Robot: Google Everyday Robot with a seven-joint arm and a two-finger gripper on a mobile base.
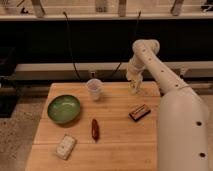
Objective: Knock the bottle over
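Nearest the front edge of the bench (120, 150), at the left, lies a white block (65, 146), close to the corner. Just beyond it, a reddish-brown stick (94, 129) lies lengthwise, with bare wood all the way right to the robot's white body (185, 130). Further up, a green bowl (64, 109) hugs the left edge and a dark bar (139, 112) lies angled on the right, with open boards between them. Then a white cup (94, 89) stands upright near the far edge. At the far right, the gripper (133, 80) hangs right over a pale shape that looks like the bottle (134, 90), upright by the back edge. How the jaws stand, I cannot tell.
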